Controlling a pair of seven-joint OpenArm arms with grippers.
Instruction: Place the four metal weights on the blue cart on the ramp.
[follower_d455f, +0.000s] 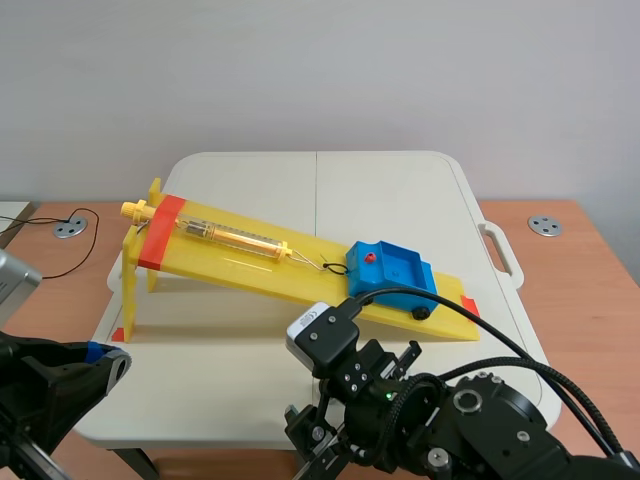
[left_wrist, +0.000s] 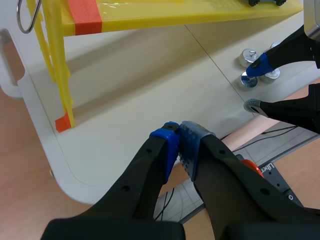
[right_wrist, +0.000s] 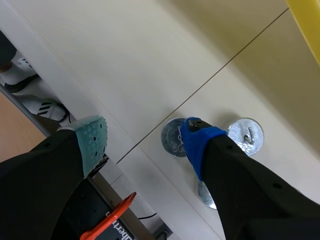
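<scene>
The blue cart (follower_d455f: 392, 273) sits low on the yellow ramp (follower_d455f: 250, 255), hooked to a yellow spring scale (follower_d455f: 225, 235); its tray looks empty. Four round metal weights lie on the white table near its front edge: one (right_wrist: 171, 138) beside my right gripper's blue pad, one (right_wrist: 246, 134) past it, one (right_wrist: 205, 195) partly under that finger, one hidden by it. My right gripper (right_wrist: 145, 135) hangs open just above them, holding nothing. The left wrist view shows the same weights (left_wrist: 249, 80) under the right arm's fingers. My left gripper (left_wrist: 179, 136) is shut on nothing, over the table's front left part.
The ramp's yellow legs (left_wrist: 60, 75) with orange tape stand ahead of the left gripper. The white table's (follower_d455f: 400, 190) front edge lies right under both grippers, with a brown desk (follower_d455f: 585, 260) around it. A handle (follower_d455f: 500, 250) sticks out on the table's right side.
</scene>
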